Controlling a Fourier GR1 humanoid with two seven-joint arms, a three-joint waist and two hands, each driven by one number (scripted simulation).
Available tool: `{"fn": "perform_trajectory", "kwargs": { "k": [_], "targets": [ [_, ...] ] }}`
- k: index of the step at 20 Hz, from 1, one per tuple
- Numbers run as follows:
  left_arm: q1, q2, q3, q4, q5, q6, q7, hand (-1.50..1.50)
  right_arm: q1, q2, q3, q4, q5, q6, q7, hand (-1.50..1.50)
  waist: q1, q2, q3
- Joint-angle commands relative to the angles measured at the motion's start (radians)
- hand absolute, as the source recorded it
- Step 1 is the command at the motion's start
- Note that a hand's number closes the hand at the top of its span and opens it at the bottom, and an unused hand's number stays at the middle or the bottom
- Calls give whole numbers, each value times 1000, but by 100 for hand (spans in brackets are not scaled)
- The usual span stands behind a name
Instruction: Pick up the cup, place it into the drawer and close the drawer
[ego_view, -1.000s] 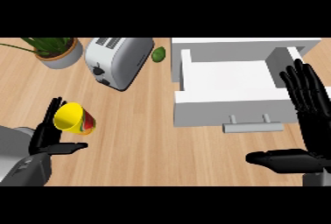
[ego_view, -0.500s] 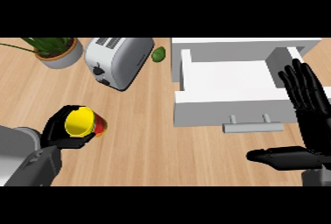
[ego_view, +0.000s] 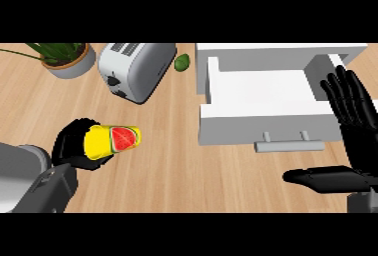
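Note:
A yellow cup (ego_view: 111, 140) with a red watermelon picture lies tilted on its side in my left hand (ego_view: 74, 144), whose fingers curl round it at the lower left. The white drawer (ego_view: 258, 127) stands pulled out at the right, its inside bare and its handle (ego_view: 289, 146) facing me. My right hand (ego_view: 353, 125) rests open at the right edge, fingers up, thumb pointing left, beside the drawer's front right corner.
A silver toaster (ego_view: 135, 70) stands at the back, left of the drawer. A potted plant (ego_view: 66, 59) sits at the back left. A small green fruit (ego_view: 182, 61) lies between the toaster and the drawer.
My left hand has closed round the cup and tipped it over, its mouth now pointing left, and shifted slightly right. The right hand has not moved.

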Motion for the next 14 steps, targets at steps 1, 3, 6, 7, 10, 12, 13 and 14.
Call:
{"fn": "perform_trajectory", "kwargs": {
  "k": [1,3,6,7,10,12,13,14],
  "targets": [
    [33,-37,25,-16,21,-29,-185,150,-13,14,-4,54,24,-17,-50,-150,13,0,2],
    [77,-95,37,-39,33,43,-243,150,27,17,14,10,21,-6,-29,-150,14,-5,2],
    [28,-74,37,-57,45,25,-196,150,-19,-15,-16,-30,-17,3,44,-150,16,-8,3],
    [35,-89,31,-88,44,33,-215,150,36,10,10,-49,23,-13,4,-150,17,-10,3],
    [5,-96,16,-148,46,37,-197,150,4,1,-7,-28,6,-15,37,-150,24,-12,4],
    [1,-95,-10,-210,44,37,-137,150,26,-10,-41,-36,-22,-7,39,-150,29,-16,5],
    [-29,-107,-27,-199,25,67,-133,150,34,8,8,-29,27,-10,14,-150,23,-12,5],
    [-52,-147,-42,-249,36,77,-74,150,62,11,-18,5,13,-5,-42,-150,30,-16,6]
  ]
}}
